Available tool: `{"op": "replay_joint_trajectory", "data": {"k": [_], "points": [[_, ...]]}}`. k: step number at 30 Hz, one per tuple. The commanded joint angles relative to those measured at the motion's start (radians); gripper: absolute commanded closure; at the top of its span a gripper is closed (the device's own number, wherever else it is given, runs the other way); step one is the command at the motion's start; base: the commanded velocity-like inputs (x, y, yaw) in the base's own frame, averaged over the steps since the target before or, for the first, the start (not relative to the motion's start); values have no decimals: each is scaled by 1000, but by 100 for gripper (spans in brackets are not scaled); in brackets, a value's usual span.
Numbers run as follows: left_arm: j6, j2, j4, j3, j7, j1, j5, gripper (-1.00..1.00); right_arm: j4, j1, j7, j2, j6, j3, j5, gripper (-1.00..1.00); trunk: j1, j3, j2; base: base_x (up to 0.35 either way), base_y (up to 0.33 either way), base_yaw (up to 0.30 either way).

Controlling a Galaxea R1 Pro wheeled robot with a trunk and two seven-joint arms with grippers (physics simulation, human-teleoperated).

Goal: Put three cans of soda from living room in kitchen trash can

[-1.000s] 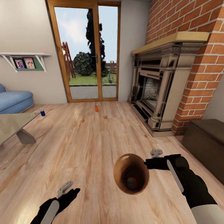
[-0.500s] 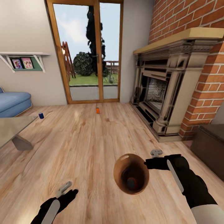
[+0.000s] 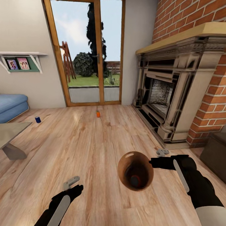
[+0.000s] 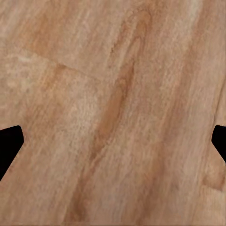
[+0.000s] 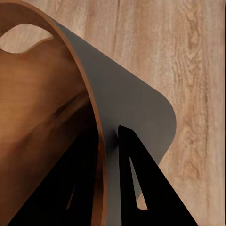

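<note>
The right claw (image 3: 153,162) pinches the tash can (image 3: 135,171) by its rim, one orange can (image 3: 135,180) already inside, left claw (image 3: 72,182) spread; a thin rim hold could slip, spilling it.

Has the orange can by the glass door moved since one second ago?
No. The orange can stands at the same spot before the door's middle post; only the camera shifted.
</note>
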Motion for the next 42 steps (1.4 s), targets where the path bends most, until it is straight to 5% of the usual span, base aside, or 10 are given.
{"op": "replay_joint_trajectory", "data": {"k": [1, 7, 17, 26, 42], "points": [[0, -1, -3, -7, 19, 0, 1, -100, 0, -1, 1, 0, 2, 0, -13, 100, 0, 0, 0, 341, 0, 0], [3, -29, -1, -14, 47, -3, -3, -100, 3, 1, 4, -4, 2, 2, -14, 100, 0, 0, 0, 139, 0, 0], [0, -27, 21, -15, 48, -7, -9, -100, 20, -6, -1, -3, 2, -2, -17, 100, 0, 0, 0, 305, 0, 0], [1, -25, 47, -15, 43, -15, -9, -100, 353, -167, -3, -16, 2, -23, -18, 100, 0, 0, 0, 346, 0, 0], [-5, -23, 69, -14, 40, -20, -6, -100, 392, -181, 4, -20, 2, -21, -18, 100, 0, 0, 0, 347, 0, 0]]}}
